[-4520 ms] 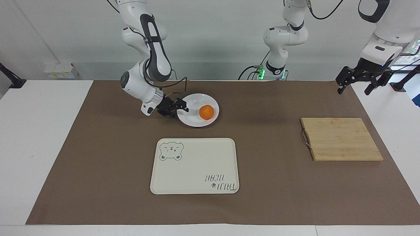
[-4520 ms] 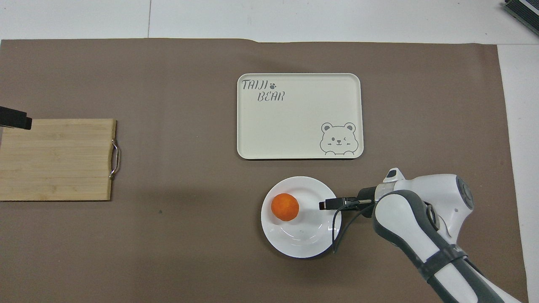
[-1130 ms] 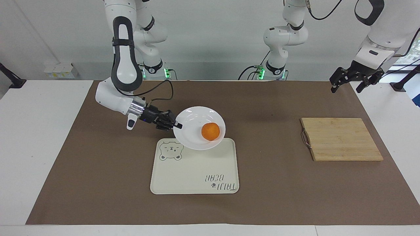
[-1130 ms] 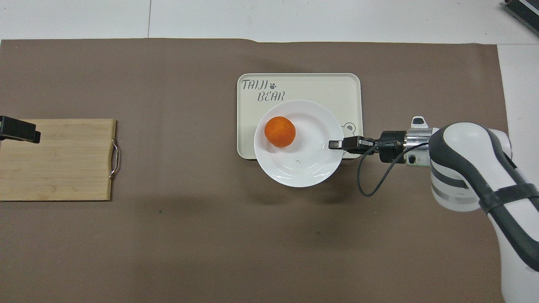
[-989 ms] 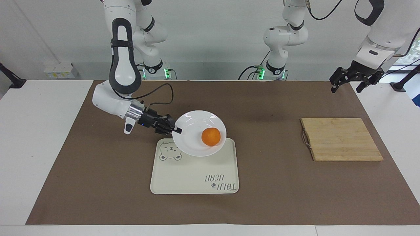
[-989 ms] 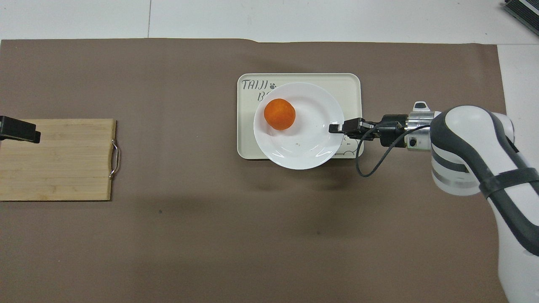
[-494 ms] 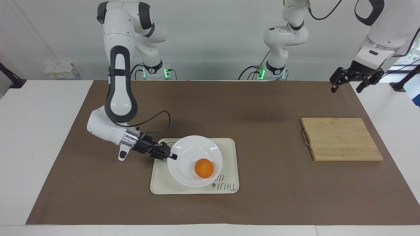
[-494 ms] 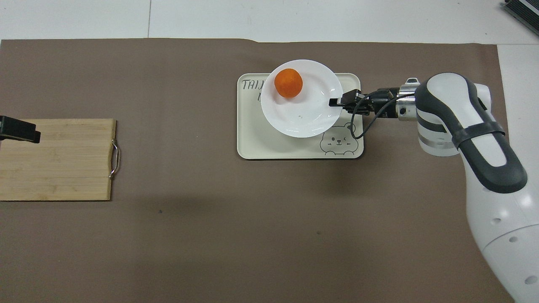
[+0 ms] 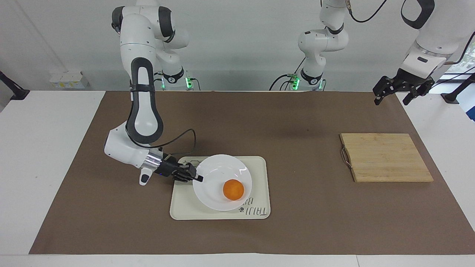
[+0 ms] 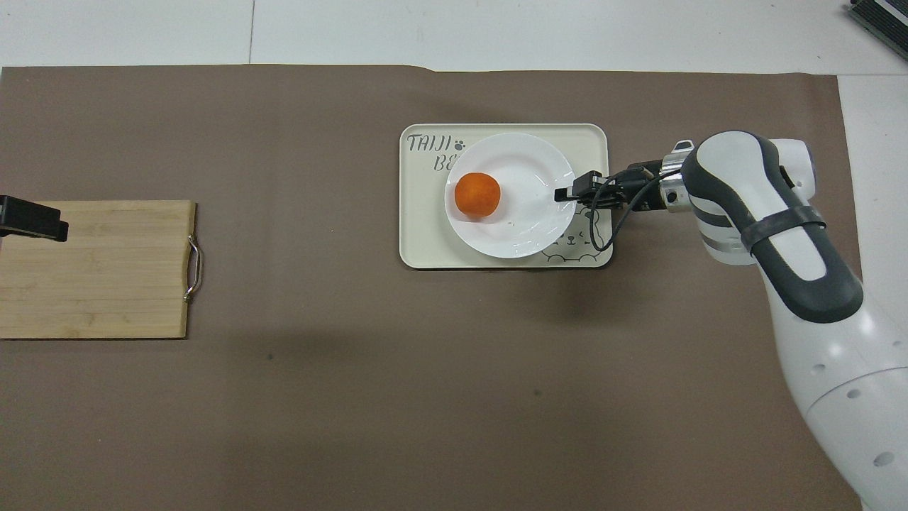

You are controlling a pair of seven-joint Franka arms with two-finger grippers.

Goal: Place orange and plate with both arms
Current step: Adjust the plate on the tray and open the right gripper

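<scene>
We see the right gripper (image 9: 196, 178), jaws clenched on the rim of the round glossy white plate (image 9: 215, 174), holding it over the cream rectangular bear-print tray (image 9: 256, 168), with the small bright-orange fruit (image 9: 233, 189) sitting in the plate. The left gripper (image 9: 395, 91) waits in the air with jaws released, above the brown-covered worktop (image 9: 297, 122) by the bamboo cutting board (image 9: 386, 157).

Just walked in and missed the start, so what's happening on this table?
The right gripper grips the rim of the plate with the orange on it, holding it over the cream tray. The left gripper waits in the air near the wooden cutting board.
</scene>
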